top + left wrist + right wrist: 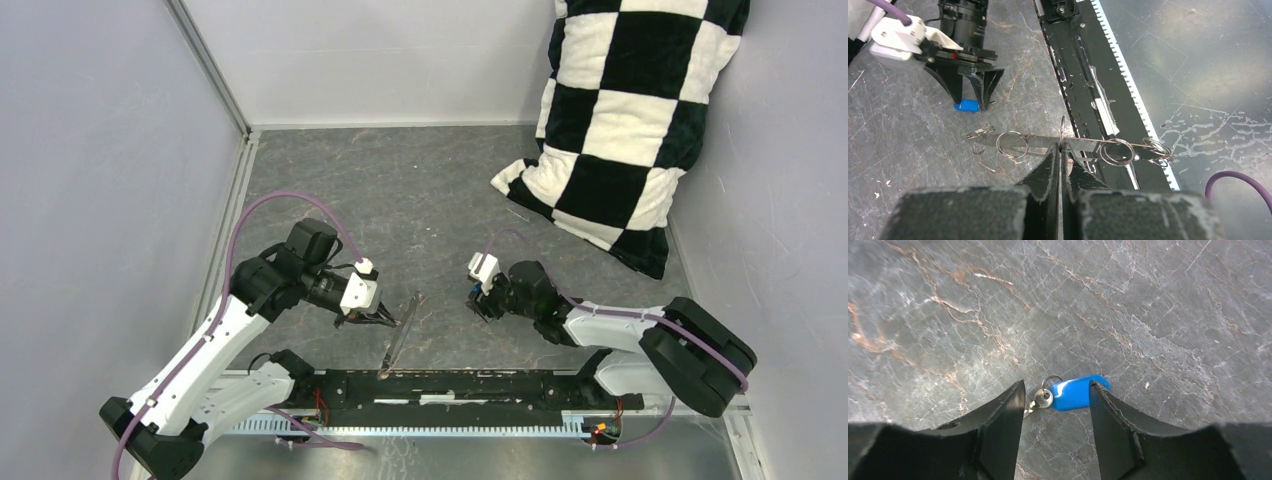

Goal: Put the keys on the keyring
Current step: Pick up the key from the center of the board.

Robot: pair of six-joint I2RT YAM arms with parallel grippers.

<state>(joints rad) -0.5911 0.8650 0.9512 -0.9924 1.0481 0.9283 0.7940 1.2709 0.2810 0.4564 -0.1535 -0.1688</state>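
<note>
Left pincer (pixel 1061 150) closed, fingers pressed together on the keyring (pixel 1088 145), gripping it about mid-length. From the left wrist the keyring shows nearly edge-on, a long thin grey metal band running crosswise just past the fingertips. Several small silvery split rings (pixel 1117 151) sit along it, some toward each end. One thin loop stands upright right at the grip point.

From the top the keyring reads as a thin slanted rod. Its near end reaches the black rail (pixel 480 385) at the bench edge; its far end points out over the bench (pixel 1148 315). Whether it rests on the rail or is held off it, cannot tell.

Right pincer (pixel 1057 386) is on the right-arm side of the keyring, apart from it, pointing down at the bench. It is open, fingers spread either side of the key (pixel 1075 392). The key lies flat on the bench on that same side of the keyring, not on it. Blue head toward the right finger, a small silver ring and the silvery part toward the left finger. The right finger's inner edge overlaps the blue head; contact unclear. Left finger overlaps the silvery part; contact unclear.

Checkered black-and-white pillow (pixel 630 120) leans in the far corner, well beyond the keyring on the right-arm side.
</note>
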